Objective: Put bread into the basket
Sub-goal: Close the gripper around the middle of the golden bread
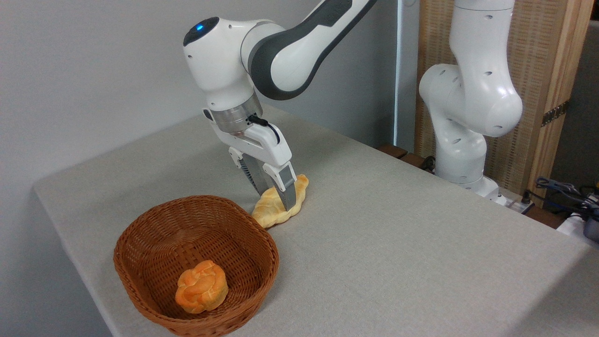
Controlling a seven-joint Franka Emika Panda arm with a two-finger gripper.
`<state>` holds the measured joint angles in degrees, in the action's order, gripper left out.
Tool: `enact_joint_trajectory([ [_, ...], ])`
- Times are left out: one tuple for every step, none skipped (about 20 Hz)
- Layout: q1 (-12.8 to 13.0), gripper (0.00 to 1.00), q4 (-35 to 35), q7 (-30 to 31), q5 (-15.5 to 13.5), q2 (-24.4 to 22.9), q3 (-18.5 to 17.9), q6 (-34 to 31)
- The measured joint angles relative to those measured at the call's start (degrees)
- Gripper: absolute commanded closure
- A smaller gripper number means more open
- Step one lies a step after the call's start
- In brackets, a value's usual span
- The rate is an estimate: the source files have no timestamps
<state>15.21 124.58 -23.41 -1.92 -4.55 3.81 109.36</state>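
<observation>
A pale grey cloth-covered counter (398, 243) fills the scene, its rounded corner at the left and its near edge running down to the lower right. Near the left front edge sits an oval reddish-brown wicker basket (140, 262). Just beyond the basket's far right rim lies a long, pale golden braided bread (271, 213), flat on the cloth, close beside the wicker. The right stretch of the cloth shows only faint creases.
</observation>
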Motion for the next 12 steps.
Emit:
enact_joint_trajectory([
  [0.0,0.14,0.1,-0.1,0.0,0.0,0.0,0.0],
  [0.0,0.24,0.2,-0.3,0.1,0.0,0.0,0.0],
  [0.0,0.33,0.4,-0.8,0.1,0.0,0.0,0.0],
  [0.0,0.42,0.5,-1.3,0.1,0.0,0.0,0.0],
  [0.0,0.50,0.6,-1.7,0.1,0.0,0.0,0.0],
  [0.0,0.58,0.7,-2.2,0.1,0.0,0.0,0.0],
  [0.0,0.65,0.8,-2.5,0.2,0.0,0.0,0.0],
  [0.0,0.69,0.8,-2.8,0.2,0.0,0.0,0.0],
  [0.0,0.72,0.8,-3.2,0.2,0.0,0.0,0.0],
  [0.0,0.72,0.8,-3.5,0.3,0.0,0.0,0.0],
  [0.0,0.72,0.8,-3.6,0.3,0.0,0.0,0.0],
  [0.0,0.72,0.8,-3.7,0.3,0.0,0.0,0.0],
])
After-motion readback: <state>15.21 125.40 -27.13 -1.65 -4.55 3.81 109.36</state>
